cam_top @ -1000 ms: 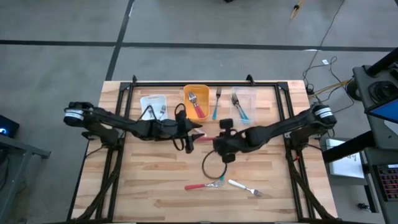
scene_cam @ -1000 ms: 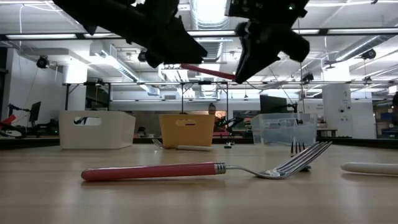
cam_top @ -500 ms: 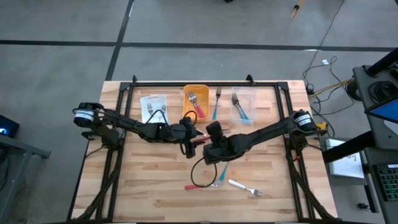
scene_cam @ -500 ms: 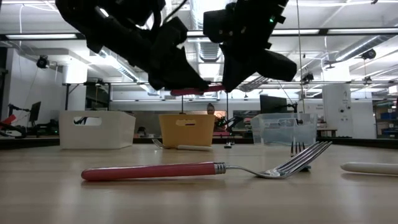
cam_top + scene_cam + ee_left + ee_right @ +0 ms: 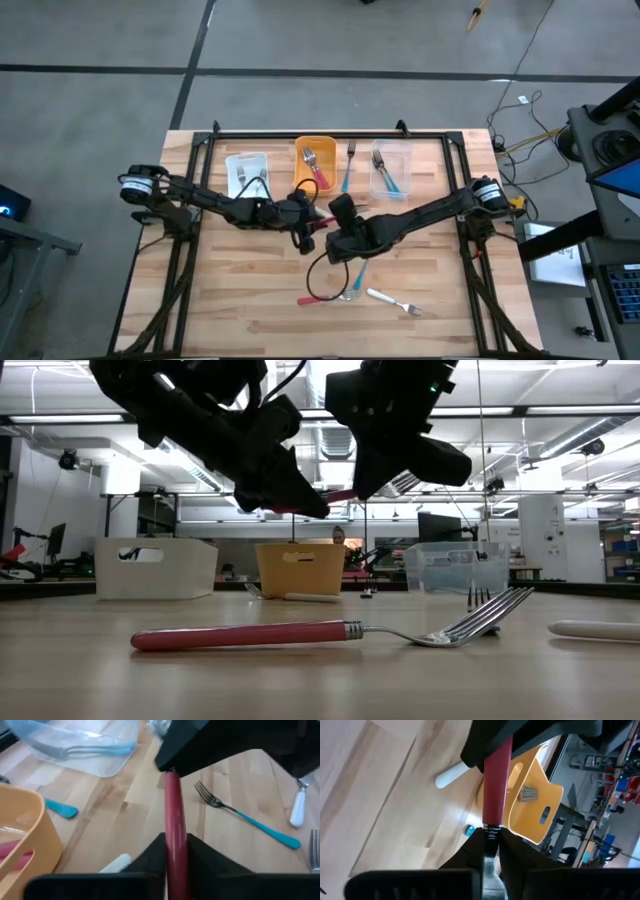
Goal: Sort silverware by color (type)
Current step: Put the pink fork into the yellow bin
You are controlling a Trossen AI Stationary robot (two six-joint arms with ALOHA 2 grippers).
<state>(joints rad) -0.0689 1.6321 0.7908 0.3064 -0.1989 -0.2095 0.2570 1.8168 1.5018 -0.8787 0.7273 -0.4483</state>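
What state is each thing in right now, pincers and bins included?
Left pincer: shut on the red-handled utensil's handle end.
Right pincer: shut on its metal neck.
Red-handled utensil: held in the air between both pincers.
Orange bin: holds red-handled silverware.
White bin: holds silverware.
Clear bin: holds teal-handled silverware.
Red-handled fork: lying flat on the table.

Wooden table [image 5: 250, 290] fills the middle. At its twelve o'clock edge: white bin [image 5: 246, 166] toward eleven, orange bin [image 5: 322, 148] dead centre, clear bin [image 5: 398, 160] toward one. Cables [image 5: 520, 110] trail on the floor at two o'clock.
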